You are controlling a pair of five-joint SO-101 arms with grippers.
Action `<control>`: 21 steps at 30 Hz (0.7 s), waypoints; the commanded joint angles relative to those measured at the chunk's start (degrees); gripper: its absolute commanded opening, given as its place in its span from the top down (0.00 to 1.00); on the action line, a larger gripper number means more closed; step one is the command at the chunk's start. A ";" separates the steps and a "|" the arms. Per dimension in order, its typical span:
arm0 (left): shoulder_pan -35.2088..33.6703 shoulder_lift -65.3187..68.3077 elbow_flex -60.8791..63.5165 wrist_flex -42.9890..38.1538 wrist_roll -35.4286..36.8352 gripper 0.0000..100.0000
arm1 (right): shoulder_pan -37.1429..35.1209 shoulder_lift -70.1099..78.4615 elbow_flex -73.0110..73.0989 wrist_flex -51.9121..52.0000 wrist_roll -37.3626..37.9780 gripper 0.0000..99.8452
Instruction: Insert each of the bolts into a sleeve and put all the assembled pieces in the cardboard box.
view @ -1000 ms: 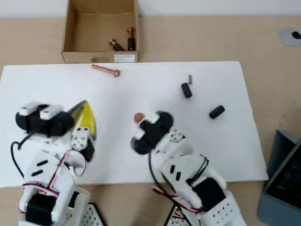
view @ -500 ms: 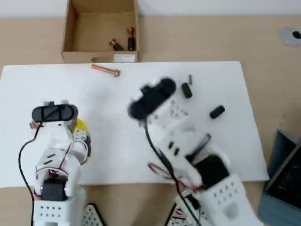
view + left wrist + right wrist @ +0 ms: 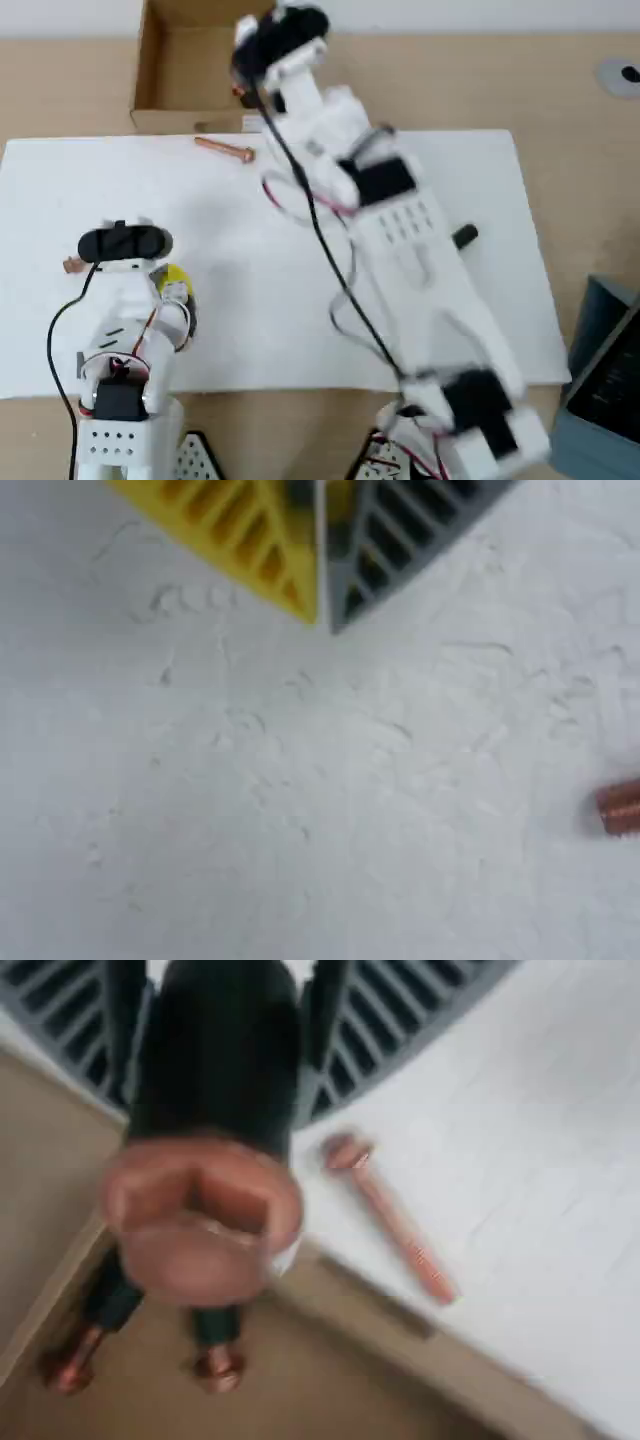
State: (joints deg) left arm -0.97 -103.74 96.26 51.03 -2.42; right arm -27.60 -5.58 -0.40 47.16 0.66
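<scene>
My right gripper is shut on a black sleeve with a copper bolt inside it, held over the open cardboard box. Two assembled pieces lie on the box floor below. The right arm stretches from the front edge across the white mat to the box. A loose copper bolt lies on the mat just in front of the box. My left gripper is shut and empty close above the mat at the front left. Another copper bolt lies beside it.
A loose black sleeve lies on the right part of the mat. A dark grey bin stands off the mat at the right edge. The box's front wall rises between the mat and the box floor.
The right arm has swung from the middle of the mat up to the box, carrying the sleeved bolt. The left arm drew back and turned early on, then stayed still.
</scene>
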 commanded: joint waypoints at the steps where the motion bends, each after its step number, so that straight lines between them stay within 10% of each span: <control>1: -0.62 -0.40 0.79 -0.09 -0.09 1.00 | 1.63 12.79 -18.24 -2.20 1.85 0.99; 21: -0.53 -0.40 0.79 -0.09 0.00 1.00 | 1.80 68.62 -79.25 -2.81 18.46 0.99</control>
State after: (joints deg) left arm -0.97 -103.74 96.26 51.03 -2.42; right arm -26.46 62.02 -71.87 45.93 17.71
